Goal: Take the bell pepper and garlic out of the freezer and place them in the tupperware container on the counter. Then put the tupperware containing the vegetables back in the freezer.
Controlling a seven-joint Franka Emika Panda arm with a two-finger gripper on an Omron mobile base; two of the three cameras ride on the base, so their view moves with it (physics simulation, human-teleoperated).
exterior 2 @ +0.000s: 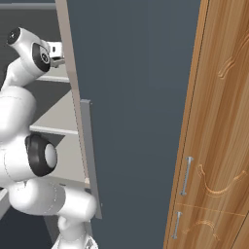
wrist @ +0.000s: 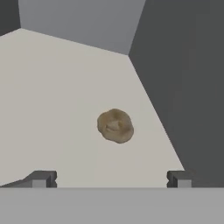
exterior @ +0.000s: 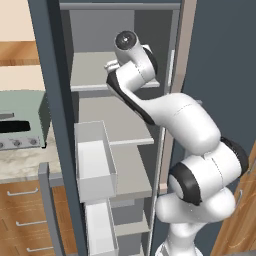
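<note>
Freezer (exterior: 55, 100): tall slate-blue cabinet, door swung open; light grey shelves inside, white door bins (exterior: 95, 160) on the open door.
Arm: white, reaching up from the base into the freezer, its wrist at the upper shelf (exterior: 92, 75) in the left base view.
Garlic (wrist: 115, 126): beige-brown bulb seen from above, lying alone on a light grey freezer shelf (wrist: 52, 109), near the corner where the freezer's back wall meets its dark side wall.
Fingers (wrist: 111, 179): spread wide apart, nothing between them; both tips stand clear of the garlic, which lies beyond them and roughly midway between the two in the hand view.
Contact: none seen between fingers and garlic.
Worktop (exterior: 20, 162): beige marbled stone, left of the freezer in the left base view, over wooden drawers (exterior: 22, 220) with metal handles.
Toaster oven (exterior: 22, 120): grey-green, standing on the worktop just beside the freezer door.
Wooden cabinet (exterior 2: 219, 126): right of the freezer in the right base view, with two metal handles.
</note>
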